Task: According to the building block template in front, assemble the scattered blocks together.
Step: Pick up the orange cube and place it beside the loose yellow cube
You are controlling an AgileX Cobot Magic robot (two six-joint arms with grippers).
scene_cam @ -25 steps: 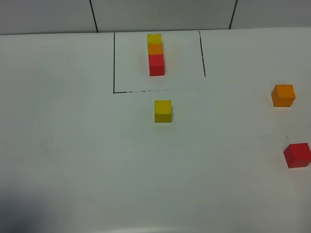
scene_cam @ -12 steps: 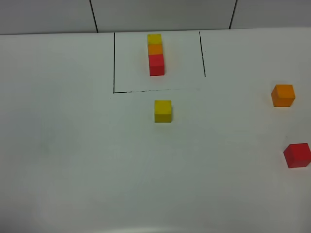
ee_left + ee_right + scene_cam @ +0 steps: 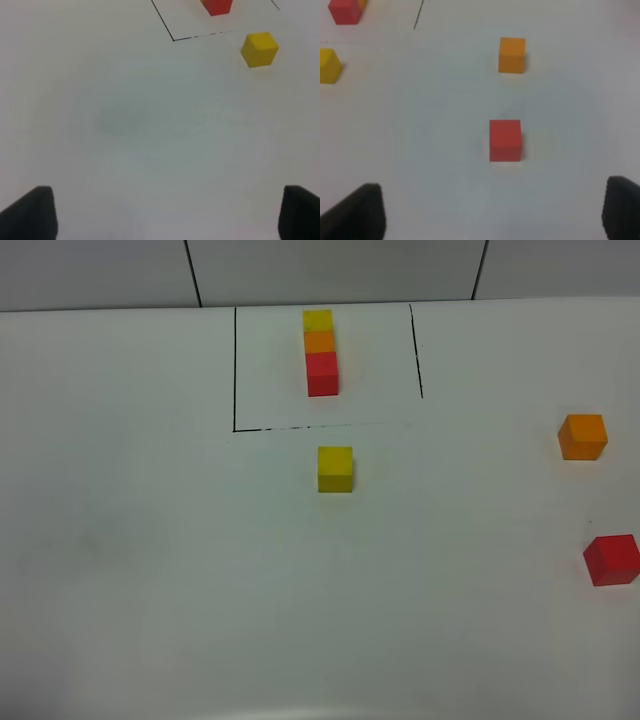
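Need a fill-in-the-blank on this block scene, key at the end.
The template has a ____ cube in the middle.
The loose cube nearest the template is ____.
In the right wrist view, the loose orange cube lies beyond the loose ____ one.
The left gripper holds nothing; its jaws stand ____.
Missing: orange, yellow, red, open.

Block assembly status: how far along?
Done: nothing joined; yellow block, orange block and red block lie apart. In hand: nothing; left gripper and right gripper are open, empty. To do: line all three up touching, yellow-orange-red, like the building block template.
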